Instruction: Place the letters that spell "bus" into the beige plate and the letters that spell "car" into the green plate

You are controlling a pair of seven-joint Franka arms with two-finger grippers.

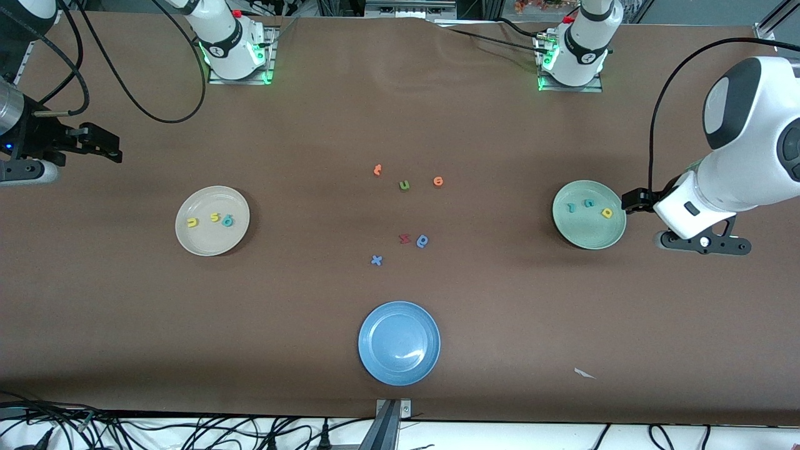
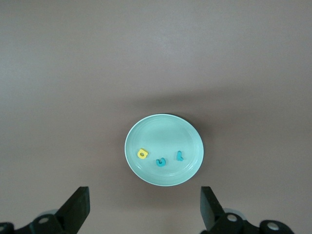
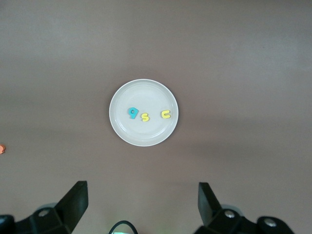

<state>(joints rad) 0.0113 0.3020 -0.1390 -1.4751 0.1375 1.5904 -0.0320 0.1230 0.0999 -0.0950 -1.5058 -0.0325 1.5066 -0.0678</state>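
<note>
While pincers hang raised, letters lie in plates.

Cut off by the frame edge: right gripper [image 1: 94,147] body and arm. Left gripper [image 2: 144,214] fingers only partly shown in its wrist view, with tiny letters in the green plate [image 2: 146,127] ahead, shapes barely legible.

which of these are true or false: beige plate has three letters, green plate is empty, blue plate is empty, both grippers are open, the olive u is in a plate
1. The beige plate holds three letters. True.
2. The green plate is empty. False: it holds three letters.
3. The blue plate holds no letters. True.
4. The left gripper and right gripper are both open. True.
5. The olive-green u lies in a plate. False: it lies on the table.
</note>
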